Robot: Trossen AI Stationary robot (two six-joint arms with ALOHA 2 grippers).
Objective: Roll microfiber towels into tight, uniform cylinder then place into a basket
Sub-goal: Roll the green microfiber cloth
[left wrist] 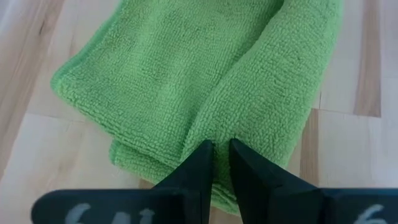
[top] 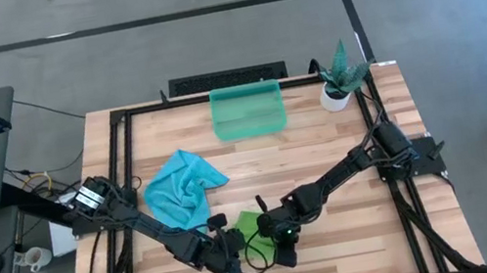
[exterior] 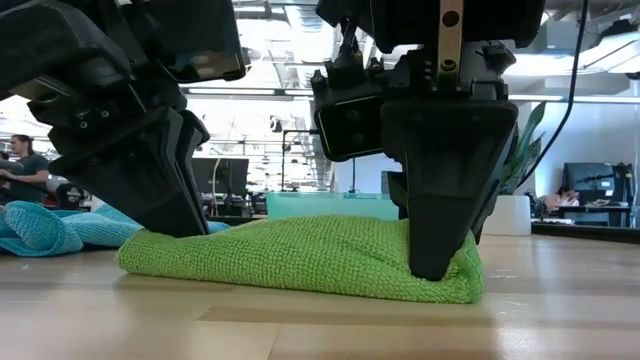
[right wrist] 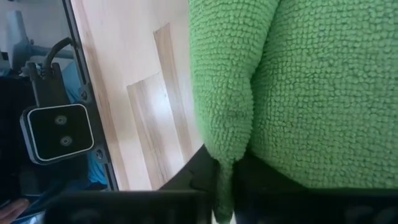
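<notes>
LIGHT: you are getting even, bright overhead light on the bench [top: 326,152] | GLARE: windows behind are blowing out your low view | SHADOW: arms are silhouetting dark there | FOCUS: green towel [left wrist: 205,81] is staying sharp up close; room behind is blurring softly

The green towel [left wrist: 205,81] was looped microfiber cloth, matt and nubby. The blue towel [top: 183,186] was similar soft cloth, crumpled. The table [top: 324,143] was pale wood planking, smooth with a light satin sheen. The basket [top: 247,111] was translucent glossy plastic. The fingers [left wrist: 199,174] were matt black plastic.
</notes>
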